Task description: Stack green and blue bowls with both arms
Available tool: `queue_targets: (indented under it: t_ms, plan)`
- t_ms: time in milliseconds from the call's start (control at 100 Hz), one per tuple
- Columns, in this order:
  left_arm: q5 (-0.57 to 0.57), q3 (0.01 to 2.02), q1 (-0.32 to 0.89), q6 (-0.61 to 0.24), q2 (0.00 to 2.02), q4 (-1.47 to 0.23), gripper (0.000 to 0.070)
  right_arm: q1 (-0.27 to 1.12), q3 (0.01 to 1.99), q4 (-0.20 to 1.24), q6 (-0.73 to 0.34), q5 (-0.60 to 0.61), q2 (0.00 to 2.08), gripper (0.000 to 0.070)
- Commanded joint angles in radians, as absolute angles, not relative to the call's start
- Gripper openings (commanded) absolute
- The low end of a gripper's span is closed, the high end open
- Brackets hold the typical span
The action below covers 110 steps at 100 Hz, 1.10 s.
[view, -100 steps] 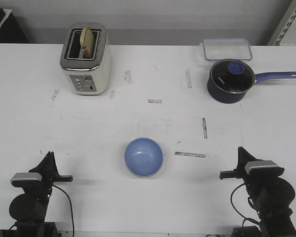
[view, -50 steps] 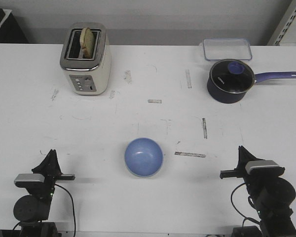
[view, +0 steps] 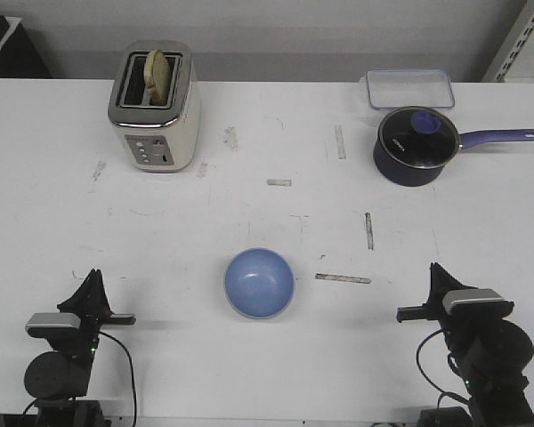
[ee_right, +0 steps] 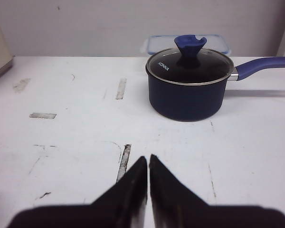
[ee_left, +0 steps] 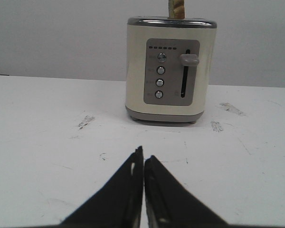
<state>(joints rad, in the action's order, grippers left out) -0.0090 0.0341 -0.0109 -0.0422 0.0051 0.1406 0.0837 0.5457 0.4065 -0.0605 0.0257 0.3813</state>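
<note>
Two black robot arms sit low at the near edge, one at each side, well apart. The left gripper [view: 91,283] points forward, its fingers [ee_left: 128,190] pressed together and holding nothing. The right gripper [view: 436,276] also points forward, its fingers [ee_right: 130,190] closed tip to tip, likewise empty.

Bowl [view: 259,283] near the front middle of the bench [view: 53,222], toaster [view: 155,107] at the back left, saucepan [view: 416,145] at the back right, lidded container [view: 409,88] just behind the saucepan
</note>
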Motion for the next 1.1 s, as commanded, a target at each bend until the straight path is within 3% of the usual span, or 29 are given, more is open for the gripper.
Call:
queue_targets:
  t_ms: [0,410,630,1090]
  plan:
    - [-0.007,0.014,-0.012,-0.038,0.003,0.152,0.0001,0.075,0.55,0.382,-0.025,0.023,0.361,0.0]
    - [-0.007,0.014,-0.012,-0.038,0.003,0.152,0.0001,-0.024,0.173,0.019,0.022,0.027,0.174,0.0]
    - [-0.007,0.014,-0.012,-0.038,0.003,0.152,0.0001,-0.032,0.012,-0.002,0.02,0.026,-0.007,0.0]
    - [-0.007,0.014,-0.012,-0.038,0.003,0.152,0.0001,-0.034,0.013,-0.007,0.023,0.025,0.001,0.0]
